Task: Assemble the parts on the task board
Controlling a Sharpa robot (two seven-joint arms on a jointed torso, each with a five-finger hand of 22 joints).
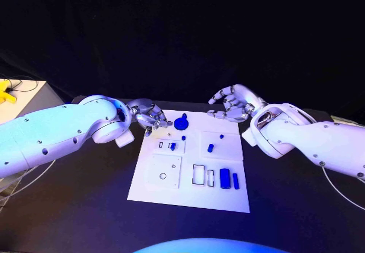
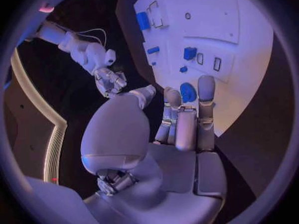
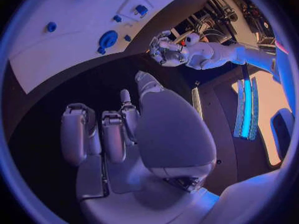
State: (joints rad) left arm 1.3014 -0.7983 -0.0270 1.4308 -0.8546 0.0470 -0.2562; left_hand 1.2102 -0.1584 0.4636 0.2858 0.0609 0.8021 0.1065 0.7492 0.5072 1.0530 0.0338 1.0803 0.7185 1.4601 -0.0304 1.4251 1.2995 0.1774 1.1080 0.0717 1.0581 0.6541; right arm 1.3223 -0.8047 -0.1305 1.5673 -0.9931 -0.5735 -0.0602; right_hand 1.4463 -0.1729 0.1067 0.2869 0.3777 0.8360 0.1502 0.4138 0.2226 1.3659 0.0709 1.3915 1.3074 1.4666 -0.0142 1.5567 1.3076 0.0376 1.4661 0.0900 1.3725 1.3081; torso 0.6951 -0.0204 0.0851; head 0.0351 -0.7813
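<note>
The white task board (image 1: 190, 166) lies in the middle of the black table. A round blue part (image 1: 181, 123) stands near its far edge, with smaller blue parts (image 1: 172, 146) in front of it and two long blue parts (image 1: 230, 179) on its near right. My left hand (image 1: 151, 117) hovers at the board's far left corner, fingers loosely curled and holding nothing. In the left wrist view the round blue part (image 2: 187, 91) lies just beyond the fingertips (image 2: 206, 84). My right hand (image 1: 236, 104) hangs over the far right corner, fingers apart and empty, palm (image 3: 118, 134) off the board (image 3: 69, 55).
Rectangular slots (image 1: 198, 174) and a square inset with small holes (image 1: 164, 173) mark the board's near half. A yellow object (image 1: 6, 92) sits on a pale surface at the far left. Bare black table (image 1: 76, 211) surrounds the board.
</note>
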